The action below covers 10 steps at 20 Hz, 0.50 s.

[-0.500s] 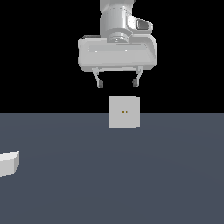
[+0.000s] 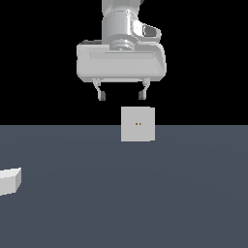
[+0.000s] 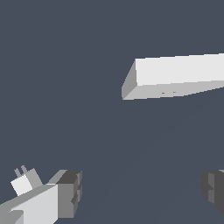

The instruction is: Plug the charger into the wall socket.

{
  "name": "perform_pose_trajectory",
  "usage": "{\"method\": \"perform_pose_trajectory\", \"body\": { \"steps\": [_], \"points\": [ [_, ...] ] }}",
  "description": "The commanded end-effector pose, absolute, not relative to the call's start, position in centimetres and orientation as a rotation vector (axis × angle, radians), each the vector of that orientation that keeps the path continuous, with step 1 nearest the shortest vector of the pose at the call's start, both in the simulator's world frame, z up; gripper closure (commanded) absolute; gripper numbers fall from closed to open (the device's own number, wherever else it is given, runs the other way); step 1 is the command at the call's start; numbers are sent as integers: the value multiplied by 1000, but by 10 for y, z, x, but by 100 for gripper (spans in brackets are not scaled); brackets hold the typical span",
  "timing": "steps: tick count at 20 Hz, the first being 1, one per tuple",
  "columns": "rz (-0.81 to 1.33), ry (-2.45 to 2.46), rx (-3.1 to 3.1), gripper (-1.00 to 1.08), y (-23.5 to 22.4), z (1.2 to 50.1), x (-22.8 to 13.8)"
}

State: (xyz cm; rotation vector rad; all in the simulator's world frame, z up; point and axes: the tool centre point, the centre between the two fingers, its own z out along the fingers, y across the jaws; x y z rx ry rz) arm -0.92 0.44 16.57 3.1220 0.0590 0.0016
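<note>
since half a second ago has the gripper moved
Yes. The gripper has shifted toward the exterior view's left relative to the wall socket.

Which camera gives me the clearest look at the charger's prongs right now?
The wrist view: the charger shows partly there, its two prongs sticking out. The exterior view cuts the charger off at its left edge, prongs hidden.

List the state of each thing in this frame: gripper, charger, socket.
Gripper: open, empty, hanging in the air above the socket.
Charger: lying on the floor at the exterior view's left edge, not held, unplugged; two prongs show in the wrist view.
Socket: upright on the floor, its two holes empty.
Floor: flat, bearing the charger and socket.
</note>
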Motion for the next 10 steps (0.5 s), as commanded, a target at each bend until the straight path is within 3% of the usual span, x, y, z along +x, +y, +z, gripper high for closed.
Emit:
{"method": "perform_pose_trajectory", "body": {
  "steps": [1, 10],
  "points": [
    [7, 117, 3123, -92, 20, 158, -14],
    [50, 462, 3109, -92, 104, 112, -52]
  ]
}}
